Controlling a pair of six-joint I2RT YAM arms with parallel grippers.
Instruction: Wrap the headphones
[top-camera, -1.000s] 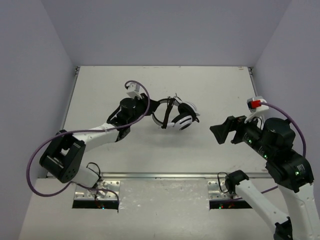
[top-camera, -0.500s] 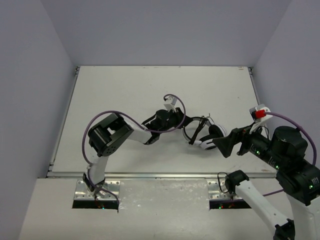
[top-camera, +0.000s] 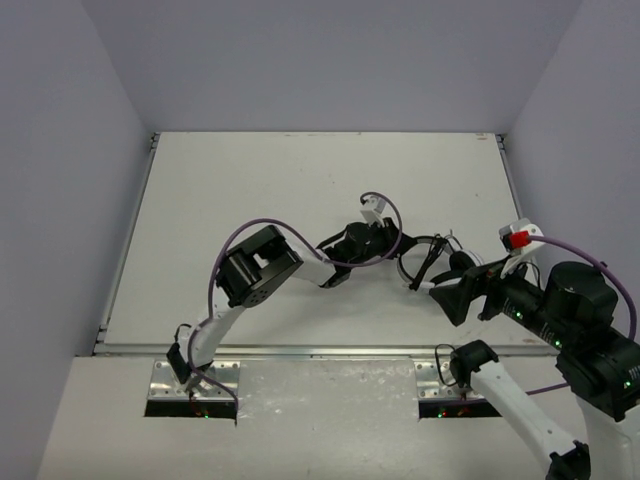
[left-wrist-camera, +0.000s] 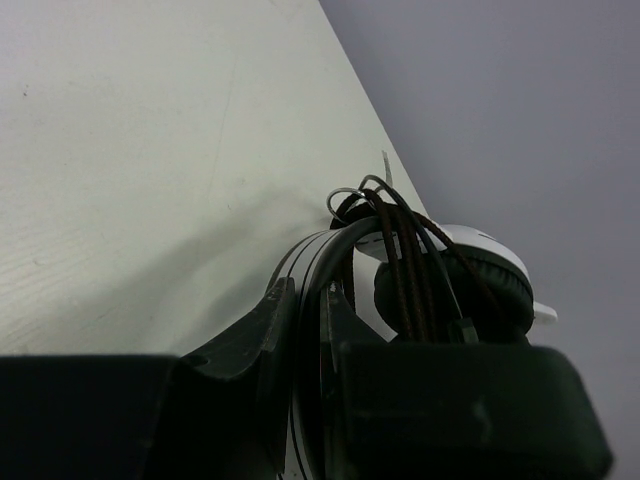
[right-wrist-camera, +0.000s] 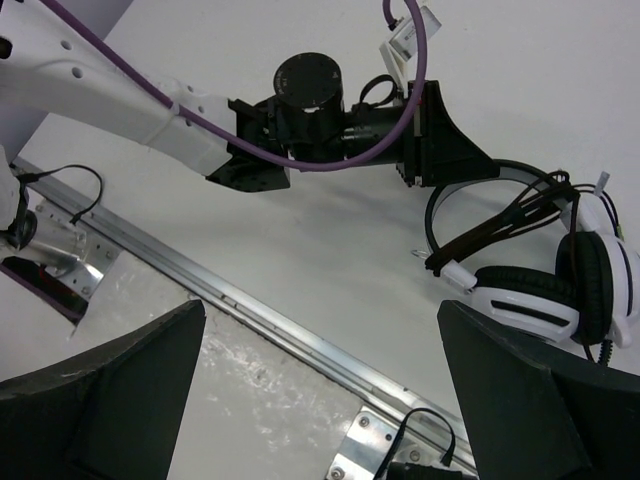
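Observation:
The headphones (top-camera: 437, 264) have white-and-black ear cups and a thin black headband, with the cord bundled across them. They hang just above the white table, right of centre. My left gripper (top-camera: 403, 247) is shut on the headband; in the left wrist view its jaws (left-wrist-camera: 308, 290) pinch the band, with an ear cup (left-wrist-camera: 470, 290) beyond. My right gripper (top-camera: 455, 296) is wide open and empty, just in front of the headphones. In the right wrist view its fingers (right-wrist-camera: 120, 380) frame the headphones (right-wrist-camera: 545, 290) and the left gripper (right-wrist-camera: 445, 150).
A metal rail (right-wrist-camera: 300, 335) runs along the table's front edge, with mounting plates (top-camera: 195, 385) and thin wires near the arm bases. The left arm's purple cable (right-wrist-camera: 300, 165) loops over its wrist. Grey walls enclose the table on three sides.
My left arm has carried the headphones to the right and nearer the front edge. My right gripper has shifted slightly toward the front edge, staying open.

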